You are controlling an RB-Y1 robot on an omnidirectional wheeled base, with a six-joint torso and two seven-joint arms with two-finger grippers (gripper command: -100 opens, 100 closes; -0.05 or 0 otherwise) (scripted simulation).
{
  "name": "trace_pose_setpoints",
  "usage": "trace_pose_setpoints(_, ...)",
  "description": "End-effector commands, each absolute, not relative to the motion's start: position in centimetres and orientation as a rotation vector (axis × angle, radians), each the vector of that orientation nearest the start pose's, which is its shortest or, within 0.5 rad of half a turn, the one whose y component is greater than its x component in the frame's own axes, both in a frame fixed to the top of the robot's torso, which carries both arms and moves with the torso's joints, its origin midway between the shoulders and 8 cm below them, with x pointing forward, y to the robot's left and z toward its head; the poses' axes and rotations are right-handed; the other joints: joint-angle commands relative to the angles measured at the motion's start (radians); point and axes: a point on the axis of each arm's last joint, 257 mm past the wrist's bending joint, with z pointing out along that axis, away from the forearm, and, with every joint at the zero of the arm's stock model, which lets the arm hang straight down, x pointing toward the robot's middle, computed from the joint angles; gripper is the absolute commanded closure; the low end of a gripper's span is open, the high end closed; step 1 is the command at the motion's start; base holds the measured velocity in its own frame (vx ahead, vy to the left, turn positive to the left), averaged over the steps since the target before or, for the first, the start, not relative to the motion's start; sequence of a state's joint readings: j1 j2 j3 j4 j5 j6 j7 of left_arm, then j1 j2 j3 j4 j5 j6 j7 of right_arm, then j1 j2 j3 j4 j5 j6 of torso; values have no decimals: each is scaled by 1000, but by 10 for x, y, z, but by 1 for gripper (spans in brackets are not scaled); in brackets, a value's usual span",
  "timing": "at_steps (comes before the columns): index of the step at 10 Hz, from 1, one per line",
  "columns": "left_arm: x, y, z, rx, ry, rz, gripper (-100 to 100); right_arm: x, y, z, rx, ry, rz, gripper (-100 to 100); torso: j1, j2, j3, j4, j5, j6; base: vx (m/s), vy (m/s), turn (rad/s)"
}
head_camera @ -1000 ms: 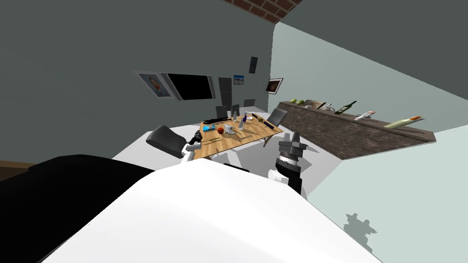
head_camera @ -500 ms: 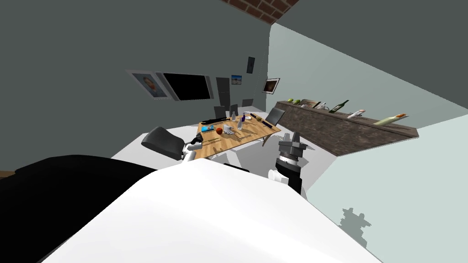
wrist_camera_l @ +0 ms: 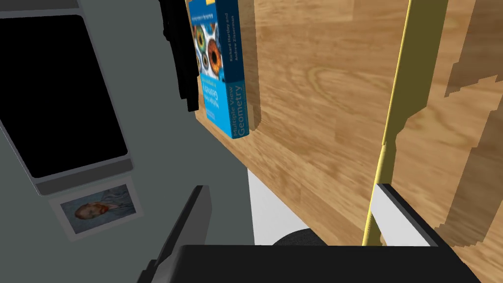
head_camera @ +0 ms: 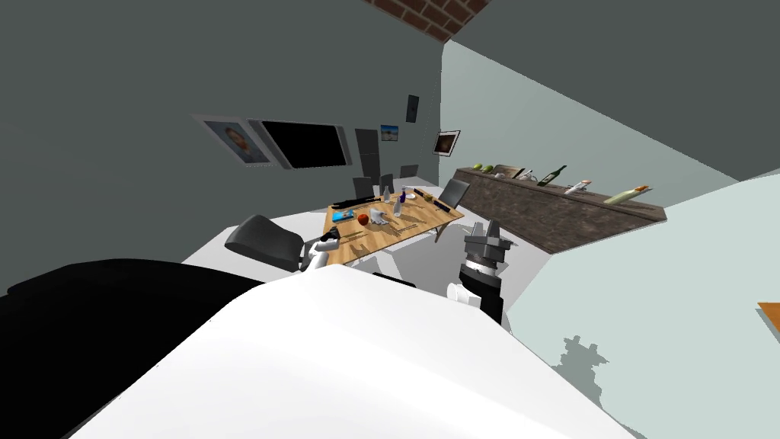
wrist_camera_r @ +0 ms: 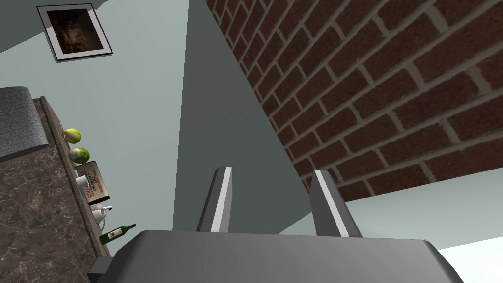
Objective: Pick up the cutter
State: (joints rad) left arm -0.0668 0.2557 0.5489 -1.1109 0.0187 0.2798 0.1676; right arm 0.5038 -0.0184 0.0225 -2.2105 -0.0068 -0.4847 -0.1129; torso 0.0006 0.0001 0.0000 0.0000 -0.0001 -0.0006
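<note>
A wooden table (head_camera: 429,222) stands ahead of me with several small items on it. My left gripper (head_camera: 329,240) is at its near left corner, open, with nothing between the fingers (wrist_camera_l: 186,231). In the left wrist view a long thin yellow strip (wrist_camera_l: 395,108) lies on the wood (wrist_camera_l: 319,98) and runs down beside one finger; I cannot tell whether it is the cutter. A blue book (wrist_camera_l: 221,64) lies further along the table edge, in front of a black object (wrist_camera_l: 179,59). My right gripper (head_camera: 485,230) is raised to the right of the table, open and empty (wrist_camera_r: 272,206).
A dark chair (head_camera: 263,240) stands close to the left gripper at the table's near corner. More chairs sit at the far side. A red fruit (head_camera: 363,219) and bottles stand mid-table. A dark stone counter (head_camera: 548,217) with bottles runs along the right wall.
My view has swung, so the table, chair and wall pictures have drifted left in the head view. The right arm holds the same pose; the left has moved slightly.
</note>
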Motion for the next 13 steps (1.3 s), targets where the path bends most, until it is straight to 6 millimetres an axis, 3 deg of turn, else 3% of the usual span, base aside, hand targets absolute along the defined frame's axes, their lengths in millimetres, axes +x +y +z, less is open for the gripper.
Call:
trace_pose_setpoints(1,409,576,-423,-1953,986,-510,-100,360,-275,-12,772,651,1410,0,0,0,0,0,0,0,1,4,-58)
trace_pose_setpoints(4,391,561,-458,-2039,1016,-471,-100,360,-275,-12,772,651,1410,0,0,0,0,0,0,0,1,8,-55)
trace_pose_setpoints(5,399,565,-447,-2015,1007,-483,-100,360,-275,-12,772,651,1410,0,0,0,0,0,0,0,1,5,-14)
trace_pose_setpoints(6,398,564,-449,-2021,1009,-480,0,360,-275,-12,772,651,1410,0,0,0,0,0,0,0,0,0,0)
trace_pose_setpoints(7,397,569,-452,-2024,996,-472,-100,360,-275,-12,772,651,1410,0,-1,0,0,0,0,0,-10,11,-65)
trace_pose_setpoints(13,397,582,-460,-2038,961,-454,-100,360,-275,-12,772,651,1410,0,1,1,1,0,0,0,-15,20,-64)
